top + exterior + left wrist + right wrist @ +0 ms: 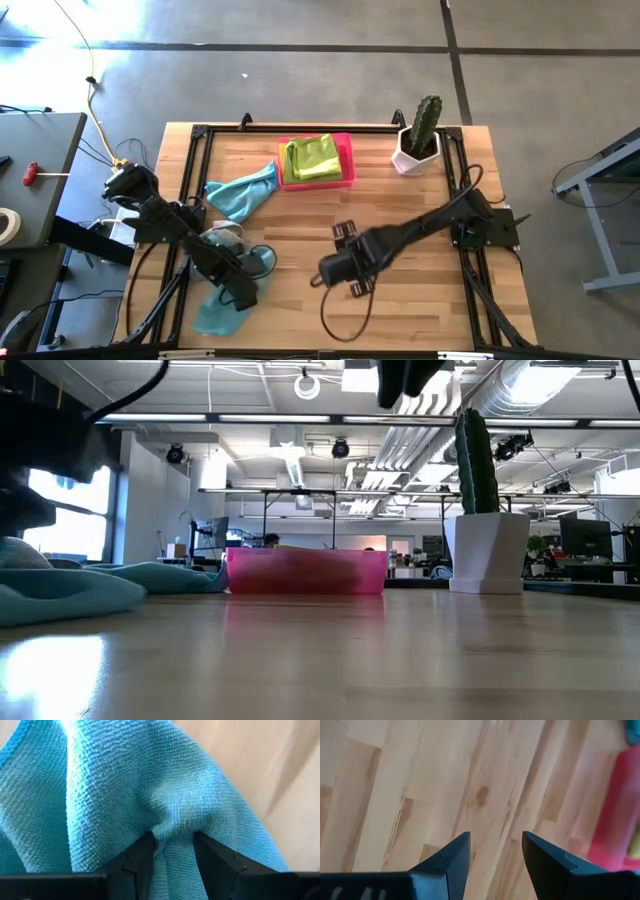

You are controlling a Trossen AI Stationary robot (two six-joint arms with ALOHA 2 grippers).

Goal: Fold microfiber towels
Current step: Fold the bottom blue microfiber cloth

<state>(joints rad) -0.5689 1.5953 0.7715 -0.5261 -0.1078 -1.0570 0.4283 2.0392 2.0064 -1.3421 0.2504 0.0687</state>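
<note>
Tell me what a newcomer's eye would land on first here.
Probably the left gripper at the table's front left, part open over a fold of a teal-blue microfiber towel. Next, the rigid pink rectangular tray at the back edge holding a lime green towel, with the open right gripper hovering over bare wood mid-table.

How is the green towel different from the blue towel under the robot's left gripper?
The green towel lies folded in the pink tray; the blue towel lies crumpled on the table. No end effector touches the green towel, while the left end effector is part open over a fold of the blue towel. Both are soft cloths.
</note>
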